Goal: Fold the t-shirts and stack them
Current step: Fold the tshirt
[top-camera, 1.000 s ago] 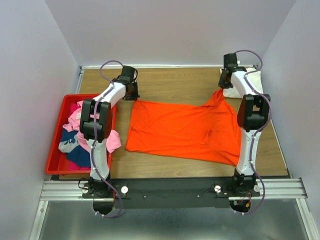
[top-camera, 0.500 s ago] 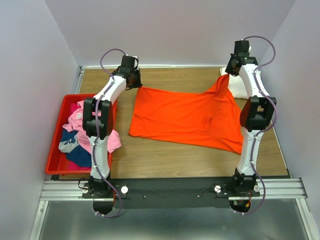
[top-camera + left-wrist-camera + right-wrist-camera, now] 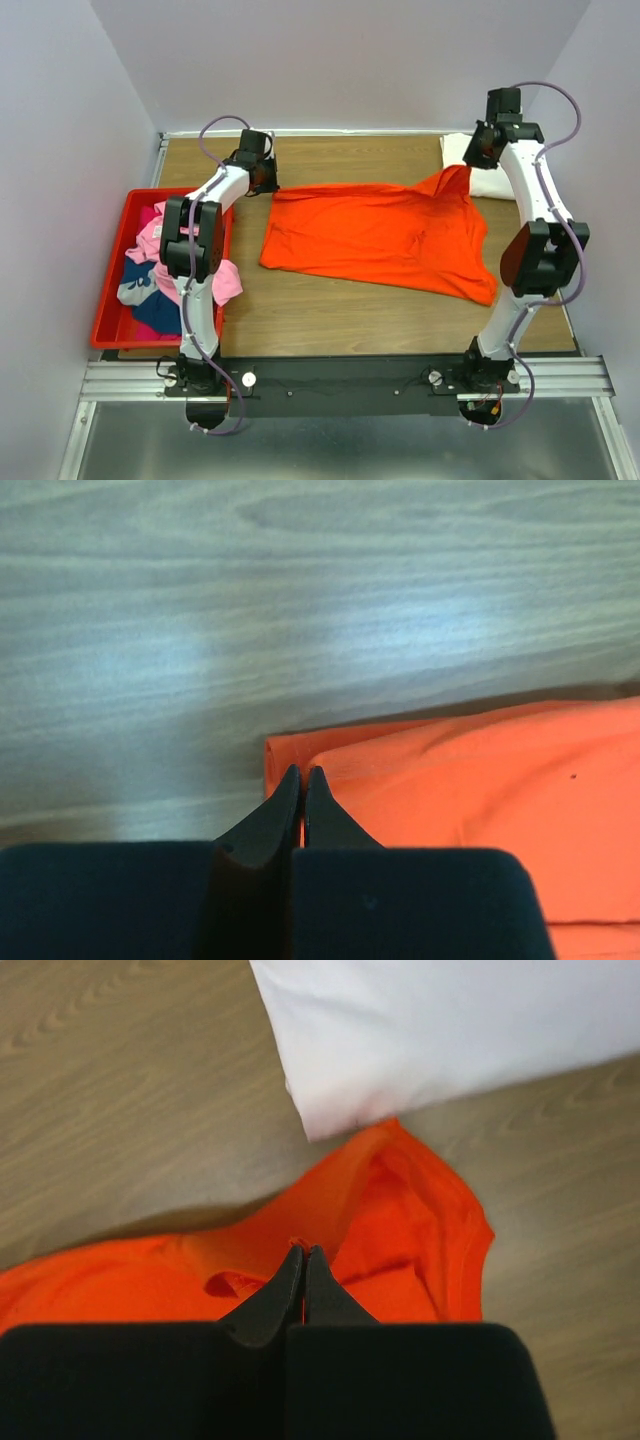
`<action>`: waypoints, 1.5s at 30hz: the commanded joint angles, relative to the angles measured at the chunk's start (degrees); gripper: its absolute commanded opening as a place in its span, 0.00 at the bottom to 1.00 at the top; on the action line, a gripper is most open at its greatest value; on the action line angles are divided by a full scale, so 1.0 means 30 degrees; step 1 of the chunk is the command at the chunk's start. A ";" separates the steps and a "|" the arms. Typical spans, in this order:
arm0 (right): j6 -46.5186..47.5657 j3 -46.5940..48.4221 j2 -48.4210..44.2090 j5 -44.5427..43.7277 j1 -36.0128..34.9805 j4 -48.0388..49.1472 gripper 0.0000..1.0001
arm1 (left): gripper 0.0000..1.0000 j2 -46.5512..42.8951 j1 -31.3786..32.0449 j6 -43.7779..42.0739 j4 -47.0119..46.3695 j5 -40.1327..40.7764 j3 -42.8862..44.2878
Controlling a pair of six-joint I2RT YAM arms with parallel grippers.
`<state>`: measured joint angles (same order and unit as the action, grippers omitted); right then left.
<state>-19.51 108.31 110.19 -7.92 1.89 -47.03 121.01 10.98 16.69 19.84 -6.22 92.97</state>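
Note:
The bright orange t-shirt (image 3: pixel 375 238) lies spread across the middle of the wooden table. My left gripper (image 3: pixel 262 182) is shut on its far left corner (image 3: pixel 290 755), low at the table. My right gripper (image 3: pixel 478 158) is shut on its far right corner (image 3: pixel 330 1210) and holds it raised, so the cloth rises there. A folded cream-white t-shirt (image 3: pixel 478 172) lies at the far right of the table, just beyond that corner (image 3: pixel 450 1030). Pink and dark blue t-shirts (image 3: pixel 160 270) are heaped in the red bin.
The red plastic bin (image 3: pixel 113 285) stands at the left edge of the table. Walls close in on the left, back and right. Bare wood (image 3: pixel 350 310) lies between the orange shirt and the near rail.
Both grippers have carried the shirt's far edge toward the back of the table. The right arm has stretched out and lifted. The shirt's near edge has slid away from the front.

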 commanded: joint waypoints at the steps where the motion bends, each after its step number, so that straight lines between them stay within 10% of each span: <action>1: -0.0879 -0.2588 -0.2069 0.1000 -0.0015 -0.1581 0.00 | 0.00 -0.1693 -0.0116 -0.0698 -0.0694 0.0490 -0.0607; 38: -0.1729 -0.9882 -0.6964 0.0826 -0.0219 -0.7058 0.00 | 0.09 -0.7055 -0.0058 -0.0437 0.0008 0.1108 -0.7726; 41: -0.1934 -1.0322 -0.7257 -0.0459 -0.0395 -0.7498 0.28 | 0.47 -0.8106 0.0147 0.0236 0.0156 0.1076 -0.8488; 43: -0.1994 -1.0177 -0.7520 -0.1018 -0.0571 -0.7382 0.57 | 0.58 -0.8460 0.0264 0.0355 0.0127 0.1165 -0.8723; 45: -0.1819 -0.9563 -0.7609 -0.1547 -0.1739 -0.6710 0.64 | 0.61 -0.8404 0.0557 0.0385 0.0156 0.0990 -0.8462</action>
<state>-24.51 78.06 89.91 -8.16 0.25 -67.64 98.72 11.49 16.47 20.29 -3.57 66.81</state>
